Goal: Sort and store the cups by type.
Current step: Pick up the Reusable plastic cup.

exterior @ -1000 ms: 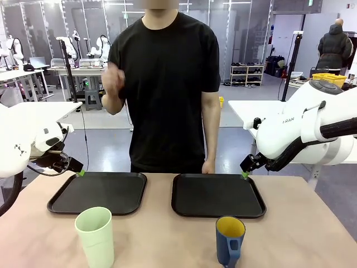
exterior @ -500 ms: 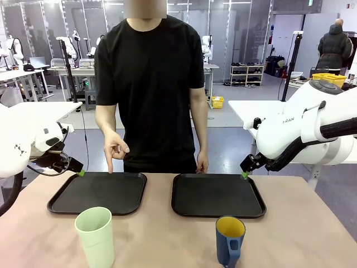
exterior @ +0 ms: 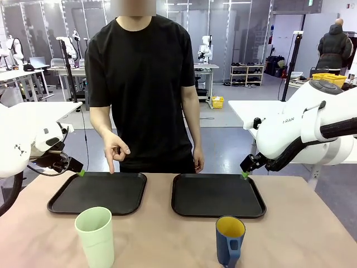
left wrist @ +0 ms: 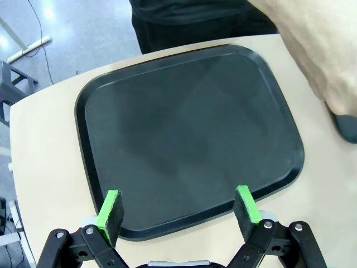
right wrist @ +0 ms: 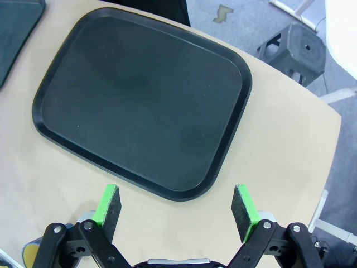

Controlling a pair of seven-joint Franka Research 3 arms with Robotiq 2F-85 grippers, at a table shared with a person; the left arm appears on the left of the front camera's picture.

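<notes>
- Note the person's hand (exterior: 115,151): brought down from chest height within the last second, now held with the index finger aimed at the far rim of the left tray (exterior: 97,195).
- Read this as a probable cue marking that tray as a destination; cannot tell from the pose alone which cup is meant.
- Record no change at either arm. Left gripper (left wrist: 179,207) poised over the edge of the left tray, fingers spread wide, nothing between them. Right gripper (right wrist: 177,204) likewise wide and empty, above the surface (exterior: 167,240) just beside the right tray (right wrist: 139,100).
- Locate the pale green tumbler (exterior: 95,237) upright on the surface, on the robot's side of the left tray. Locate the dark blue mug (exterior: 230,241) upright on the robot's side of the right tray. Both unmoved, both well apart from the grippers.
- Treat sorting as not yet begun: both trays bare.
- Expect the next move to require a reach back toward the near edge; approach the tall tumbler squarely, since likely to tip if knocked.
</notes>
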